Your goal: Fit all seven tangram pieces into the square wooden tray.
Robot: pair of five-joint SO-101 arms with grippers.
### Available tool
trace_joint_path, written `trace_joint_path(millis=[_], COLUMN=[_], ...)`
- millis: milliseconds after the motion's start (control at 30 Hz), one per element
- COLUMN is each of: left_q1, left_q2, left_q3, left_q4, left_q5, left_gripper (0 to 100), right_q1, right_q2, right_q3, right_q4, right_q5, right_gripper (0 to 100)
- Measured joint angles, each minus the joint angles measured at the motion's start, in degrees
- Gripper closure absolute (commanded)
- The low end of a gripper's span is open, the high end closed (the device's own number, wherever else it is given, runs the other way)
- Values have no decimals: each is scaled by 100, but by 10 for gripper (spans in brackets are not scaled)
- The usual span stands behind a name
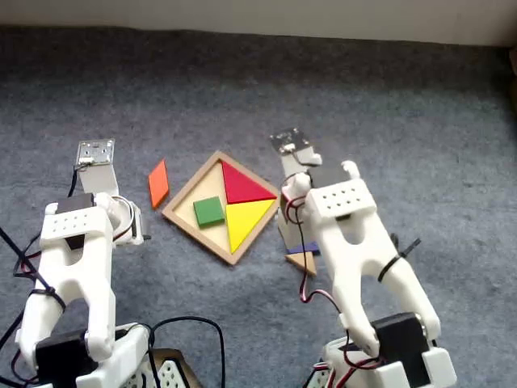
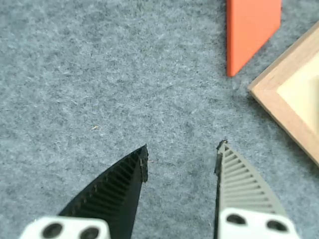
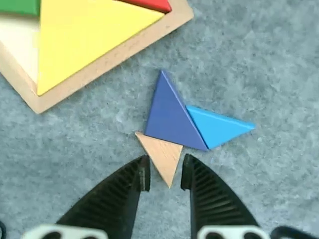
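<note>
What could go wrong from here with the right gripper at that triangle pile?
1. The right gripper straddles only the narrow tip of the wooden triangle. Closing there may squeeze the piece out or twist it.
2. The dark blue triangle lies against that piece, and the light blue triangle lies against the dark blue one, so a drag or a tilted lift could scatter both.
</note>
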Motion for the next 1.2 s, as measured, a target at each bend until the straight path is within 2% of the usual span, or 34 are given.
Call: trace_joint_path(millis=[167,467,667,1000,1200], left_q1=[0,0,0,0,0], left_q2=[0,0,0,0,0], left_q3=[0,0,0,0,0], left_q4=[-18,-123,-123,-123,-123], left_q5=[0,0,0,0,0], left_gripper=[769,769,769,769,769], right_q1=[9,9,0,-220,-352], right_q2=[-44,721,1073,1081,1081], right_q3=[809,826,712,571,571], right_q4=[-343,-651,-818,-870,-870], right_q5=[0,299,316,316,695], right_gripper=[885,883,762,763,763])
